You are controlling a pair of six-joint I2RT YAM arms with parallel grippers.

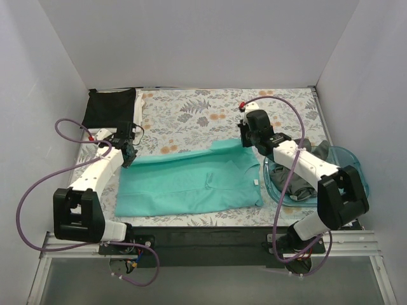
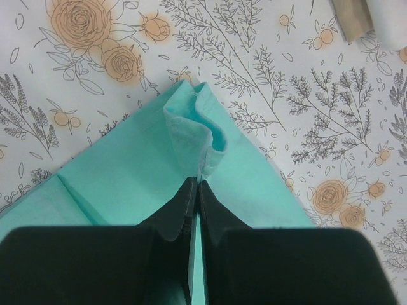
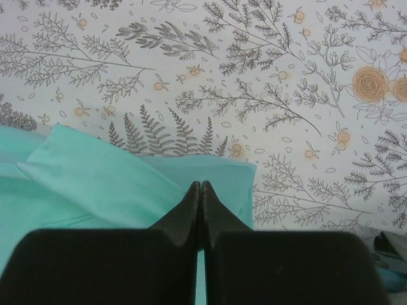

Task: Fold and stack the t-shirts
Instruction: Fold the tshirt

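The teal t-shirt (image 1: pixel 184 184) lies partly folded across the middle of the floral cloth, with its far edge lifted in a ridge between my grippers. My left gripper (image 1: pixel 129 154) is shut on its far left corner; the left wrist view shows a puckered fold of teal cloth (image 2: pixel 191 136) rising from the closed fingertips (image 2: pixel 186 190). My right gripper (image 1: pixel 247 138) is shut on its far right corner, with the teal cloth (image 3: pixel 95 178) under the closed fingertips (image 3: pixel 191 194). A black t-shirt (image 1: pixel 111 108) lies folded at the back left. A dark grey t-shirt (image 1: pixel 297 184) sits bunched in the tray. A white t-shirt shows beside the black one.
A translucent blue plastic tray (image 1: pixel 353 159) stands at the right, under my right arm. The floral tablecloth (image 1: pixel 191 114) covers the table. White walls close in the left, back and right sides. A dark strip (image 1: pixel 203 238) runs along the near edge.
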